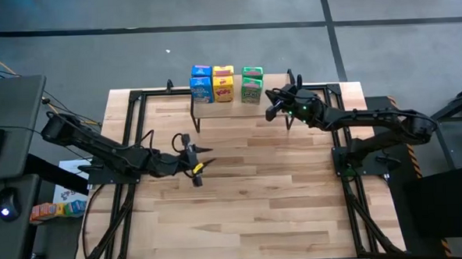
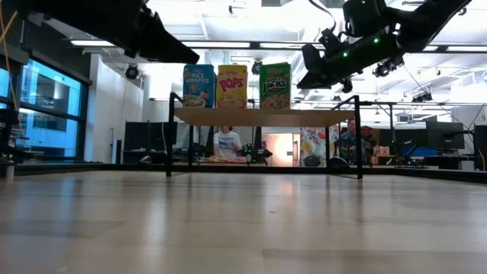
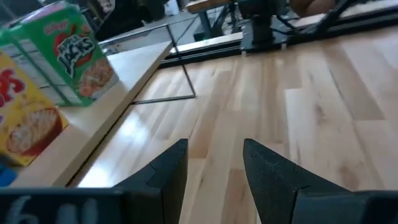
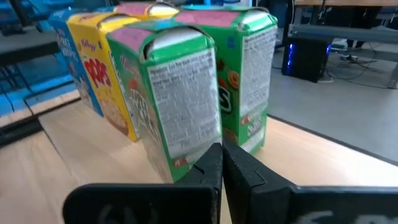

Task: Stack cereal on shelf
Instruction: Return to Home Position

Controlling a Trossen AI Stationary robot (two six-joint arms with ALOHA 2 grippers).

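Observation:
The shelf [image 2: 259, 116] stands at the table's far edge on thin black legs. On its board stand the cereal boxes, upright, in a row: blue [image 1: 202, 82], yellow [image 1: 223, 83] and green [image 1: 252, 84], each colour with one box behind the other. My right gripper [image 1: 270, 106] is shut and hovers just right of the green boxes [image 4: 186, 99], level with them, touching nothing. My left gripper [image 1: 197, 158] is open over the middle of the table, near side of the shelf, and holds nothing [image 3: 214, 168].
Black frame rails [image 1: 136, 98] run along the table's left, right and far sides. A side desk with a keyboard and mouse [image 1: 6, 208] stands left of the table. The wooden tabletop [image 1: 250, 199] is bare toward the near edge. People sit in the room behind [image 2: 226, 141].

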